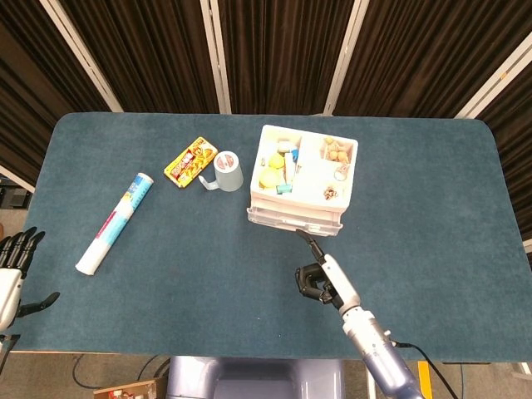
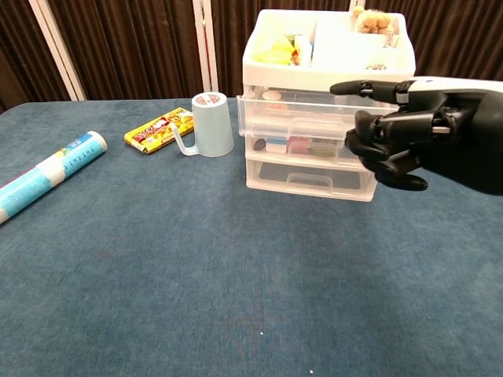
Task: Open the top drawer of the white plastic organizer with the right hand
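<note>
The white plastic organizer (image 1: pixel 301 208) (image 2: pixel 310 177) stands at the table's middle back, with an open tray of small items on top. Its clear top drawer (image 2: pixel 314 115) juts out slightly past the two drawers below it. My right hand (image 1: pixel 321 272) (image 2: pixel 420 137) hovers in front of the organizer, a short way off and not touching it. One finger points toward the drawers, the others are curled in, and it holds nothing. My left hand (image 1: pixel 13 268) shows at the lower left edge of the head view, off the table, fingers apart and empty.
A pale blue mug (image 1: pixel 225 171) (image 2: pixel 212 123) stands upside down just left of the organizer. A yellow snack pack (image 1: pixel 189 161) (image 2: pixel 159 129) lies beside it. A white and blue tube (image 1: pixel 115 223) (image 2: pixel 47 174) lies further left.
</note>
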Robot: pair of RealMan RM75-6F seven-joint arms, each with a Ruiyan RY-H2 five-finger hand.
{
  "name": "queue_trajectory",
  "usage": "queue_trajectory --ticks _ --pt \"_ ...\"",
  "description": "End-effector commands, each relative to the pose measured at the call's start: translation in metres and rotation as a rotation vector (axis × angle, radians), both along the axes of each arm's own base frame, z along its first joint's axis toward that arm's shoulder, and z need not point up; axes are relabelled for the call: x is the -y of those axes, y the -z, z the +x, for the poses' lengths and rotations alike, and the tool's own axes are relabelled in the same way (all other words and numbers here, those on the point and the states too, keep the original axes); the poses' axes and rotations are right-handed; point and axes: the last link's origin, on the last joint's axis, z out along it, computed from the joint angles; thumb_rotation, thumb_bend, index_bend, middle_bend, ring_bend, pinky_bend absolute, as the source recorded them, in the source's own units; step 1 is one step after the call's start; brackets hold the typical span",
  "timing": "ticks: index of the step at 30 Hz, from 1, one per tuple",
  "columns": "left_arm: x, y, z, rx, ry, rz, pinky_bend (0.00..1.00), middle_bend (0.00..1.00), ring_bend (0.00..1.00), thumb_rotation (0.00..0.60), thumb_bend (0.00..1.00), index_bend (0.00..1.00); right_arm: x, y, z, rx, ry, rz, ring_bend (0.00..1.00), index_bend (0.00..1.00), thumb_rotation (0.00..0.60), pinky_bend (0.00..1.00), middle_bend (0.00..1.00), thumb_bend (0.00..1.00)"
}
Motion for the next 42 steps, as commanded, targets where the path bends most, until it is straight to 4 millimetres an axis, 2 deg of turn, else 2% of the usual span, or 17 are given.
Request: queue_trajectory --ticks 1,7,12,17,22,28,33,42 --pt "0.0 0.0 0.0 -0.002 0.004 0.003 0.05 0.0 0.0 0.6 0.0 0.0 0.007 -0.009 -0.007 -0.181 -0.064 -0.086 0.78 0.02 0.6 0.89 0.82 0.73" --pt "0.0 -0.001 0.001 -0.008 0.011 0.008 0.05 0.0 0.0 0.6 0.0 0.0 0.024 -0.015 -0.014 -0.452 -0.107 -0.157 0.78 0.02 0.6 0.89 0.82 0.73" --pt "-0.001 -0.002 0.002 -0.016 0.037 0.029 0.05 0.0 0.0 0.6 0.0 0.0 0.037 -0.015 -0.018 -0.582 -0.096 -0.173 0.78 0.03 0.6 0.89 0.81 0.73" --pt "-0.002 -0.003 0.002 -0.032 0.061 0.051 0.05 0.0 0.0 0.6 0.0 0.0 0.042 -0.01 -0.021 -0.669 -0.094 -0.167 0.78 0.03 0.6 0.89 0.81 0.73" --pt "-0.002 -0.002 0.001 -0.028 0.058 0.049 0.05 0.0 0.0 0.6 0.0 0.0 0.044 -0.006 -0.02 -0.694 -0.088 -0.14 0.78 0.05 0.6 0.89 0.81 0.73" --pt "-0.001 -0.002 0.001 -0.021 0.052 0.041 0.05 0.0 0.0 0.6 0.0 0.0 0.049 -0.003 -0.018 -0.709 -0.082 -0.138 0.78 0.13 0.6 0.89 0.81 0.73" --pt "-0.001 -0.002 0.001 -0.018 0.049 0.037 0.05 0.0 0.0 0.6 0.0 0.0 0.053 -0.001 -0.013 -0.705 -0.074 -0.138 0.78 0.25 0.6 0.89 0.82 0.73" --pt "-0.001 -0.001 0.0 -0.013 0.04 0.032 0.05 0.0 0.0 0.6 0.0 0.0 0.058 0.002 -0.007 -0.685 -0.062 -0.143 0.78 0.34 0.6 0.89 0.82 0.73"
